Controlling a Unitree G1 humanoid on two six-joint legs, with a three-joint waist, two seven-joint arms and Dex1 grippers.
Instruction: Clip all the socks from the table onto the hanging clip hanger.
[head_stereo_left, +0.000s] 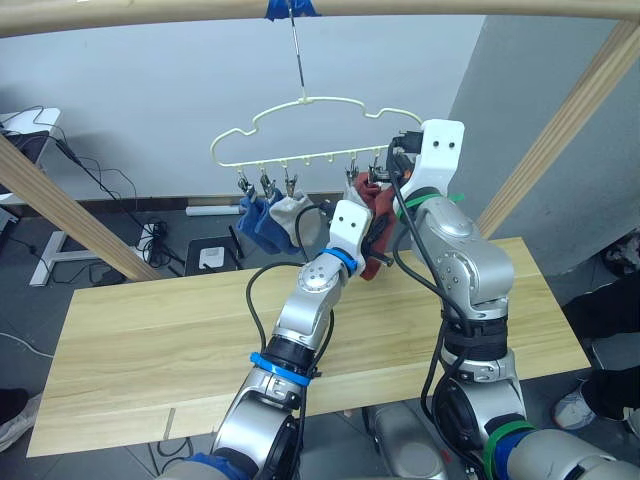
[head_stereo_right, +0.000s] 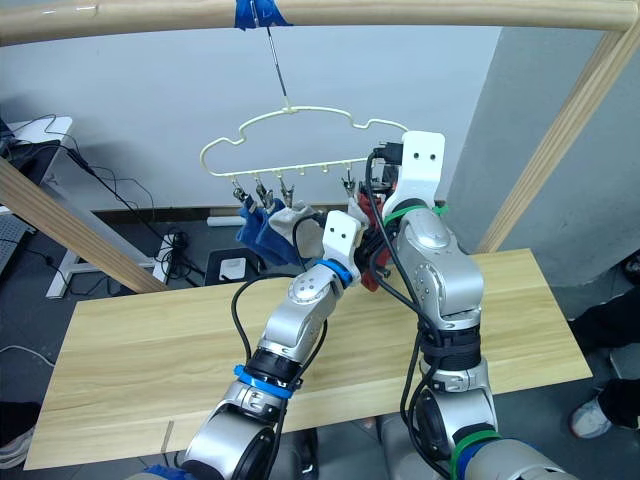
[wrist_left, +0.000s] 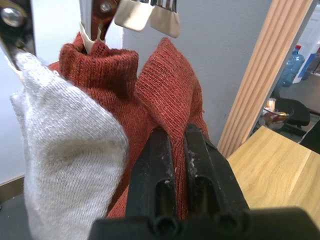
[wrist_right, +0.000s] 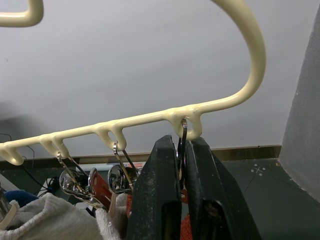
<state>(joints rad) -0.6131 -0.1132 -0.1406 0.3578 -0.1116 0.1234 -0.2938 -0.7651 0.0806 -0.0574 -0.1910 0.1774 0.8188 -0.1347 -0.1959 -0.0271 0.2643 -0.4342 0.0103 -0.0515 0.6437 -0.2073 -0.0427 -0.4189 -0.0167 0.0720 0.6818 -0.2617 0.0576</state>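
The cream clip hanger hangs by its hook from the top wooden pole. Two blue socks and a light grey sock are clipped along its bar. Another grey sock and a rust-red sock hang clipped side by side. My left gripper is shut on a second rust-red sock, whose top edge sits just under the cream pads of a clip. My right gripper is shut on the metal clip at the hanger's right end. The table lies below.
Slanted wooden poles of the frame rise at the left and right of the table. Cables and a power strip lie on the floor behind. A person's shoe shows at the right table end.
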